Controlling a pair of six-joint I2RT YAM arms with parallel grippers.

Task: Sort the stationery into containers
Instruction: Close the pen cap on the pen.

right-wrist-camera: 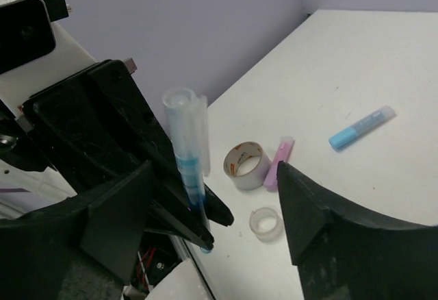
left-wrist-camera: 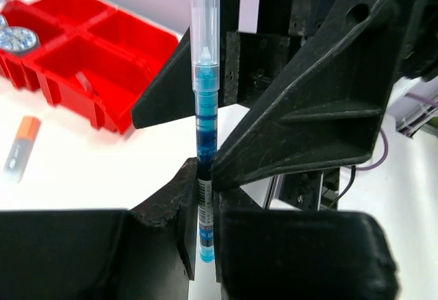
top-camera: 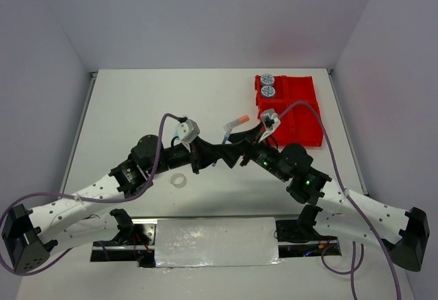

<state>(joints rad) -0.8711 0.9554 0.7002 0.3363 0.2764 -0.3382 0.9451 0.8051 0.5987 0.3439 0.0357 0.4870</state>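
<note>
A blue pen (left-wrist-camera: 205, 129) with a clear cap stands upright, and my left gripper (left-wrist-camera: 205, 201) is shut on its lower barrel. My right gripper (right-wrist-camera: 213, 177) is open, its two fingers standing apart on either side of the same pen (right-wrist-camera: 188, 156) without touching it. Both grippers meet mid-table (top-camera: 224, 151). The red tray (top-camera: 301, 111) sits at the far right, with two blue-patterned tape rolls (top-camera: 267, 85) in its back left compartment. An orange-capped stick (top-camera: 238, 121) lies on the table left of the tray.
On the table near the arms lie a tape ring (right-wrist-camera: 245, 165), a clear ring (right-wrist-camera: 265, 222), a pink stick (right-wrist-camera: 279, 161) and a blue stick (right-wrist-camera: 361, 127). A shiny plate (top-camera: 215, 240) lies between the arm bases.
</note>
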